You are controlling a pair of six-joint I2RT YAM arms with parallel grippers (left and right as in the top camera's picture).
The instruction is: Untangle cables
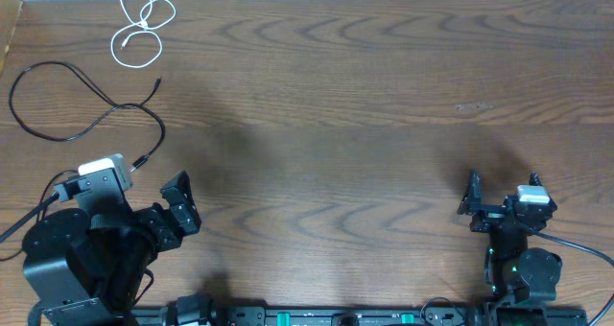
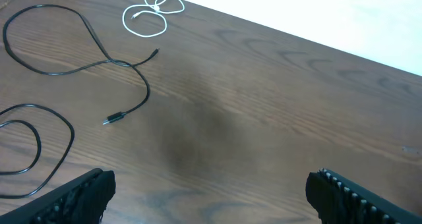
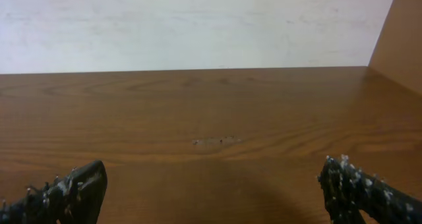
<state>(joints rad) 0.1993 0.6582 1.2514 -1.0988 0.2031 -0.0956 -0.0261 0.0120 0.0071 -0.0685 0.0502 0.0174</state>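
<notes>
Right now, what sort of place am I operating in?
Probably a robotics lab or test bench rather than a home: a bare wood-grain table set against a plain white wall, with a white cable and a black cable laid out near its far left corner.

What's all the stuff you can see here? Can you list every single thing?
white cable: one, white, curled up at the far left corner of the table.
black cable: one, black, left side, one loop crossing itself, both plugs free.
second black cable: one, black, near left, beside the left arm, partly out of view.
table: one, brown wood.
wall: one, white, behind the table.
left jaws: one pair, black, near left, open, holding nothing.
right jaws: one pair, black, near right, open, holding nothing.
</notes>
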